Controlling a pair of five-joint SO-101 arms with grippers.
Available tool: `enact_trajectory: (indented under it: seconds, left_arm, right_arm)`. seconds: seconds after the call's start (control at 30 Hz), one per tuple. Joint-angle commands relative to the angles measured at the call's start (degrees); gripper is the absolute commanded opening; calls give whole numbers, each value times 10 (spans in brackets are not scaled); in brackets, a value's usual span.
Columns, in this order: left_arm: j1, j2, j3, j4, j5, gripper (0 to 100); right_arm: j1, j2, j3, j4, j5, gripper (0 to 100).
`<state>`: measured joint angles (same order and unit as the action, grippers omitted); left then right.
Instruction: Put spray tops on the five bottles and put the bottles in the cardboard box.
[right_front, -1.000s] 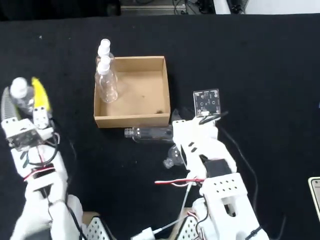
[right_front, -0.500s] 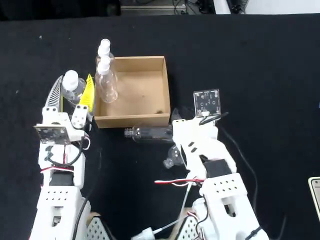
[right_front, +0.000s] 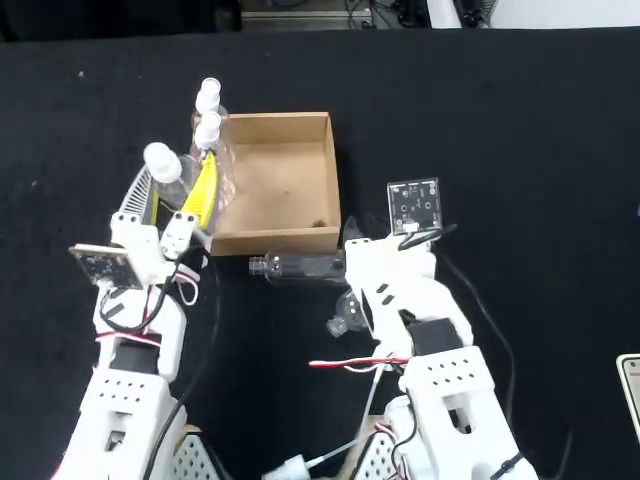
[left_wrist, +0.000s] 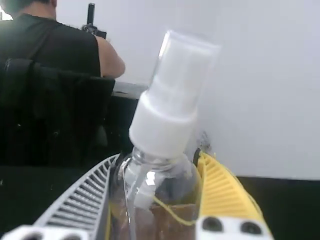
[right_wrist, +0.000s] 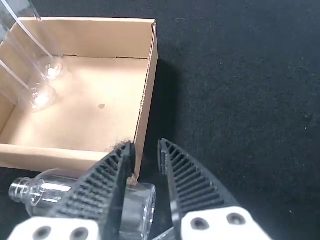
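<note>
Standing near-upright in left claw (right_front: 181, 172): capped bottle (left_wrist: 165, 125).

capped bottles (right_front: 208, 96) (right_front: 208, 130) (right_front: 160, 160): 3 | uncapped bottles (right_front: 300, 266): 2 | cardboard box (right_front: 285, 190): 1

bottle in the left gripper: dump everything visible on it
The bottle is clear plastic with rounded shoulders, and a thin dip tube shows inside it. A white spray top is fitted on its neck, with a translucent cap over the nozzle. It leans slightly and is clamped at the shoulders in the left gripper, between the grey finger and the yellow finger. From above it sits at the left wall of the cardboard box; whether it touches the box is unclear.
</note>
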<state>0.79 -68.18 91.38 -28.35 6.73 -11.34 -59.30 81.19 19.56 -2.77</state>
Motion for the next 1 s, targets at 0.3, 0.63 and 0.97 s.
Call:
enact_trajectory:
  seconds: [0.3, 0.63, 0.97]
  left_arm:
    - [3, 214, -124, -76, 4, 30]
    - [7, 403, -138, -236, -42, 30]
    - [5, 546, -138, -376, -47, 30]
  right_arm:
    - [9, -4, -4, -16, 4, 56]
    - [9, -5, -5, -18, 4, 56]
    - [9, -5, -5, -18, 4, 56]
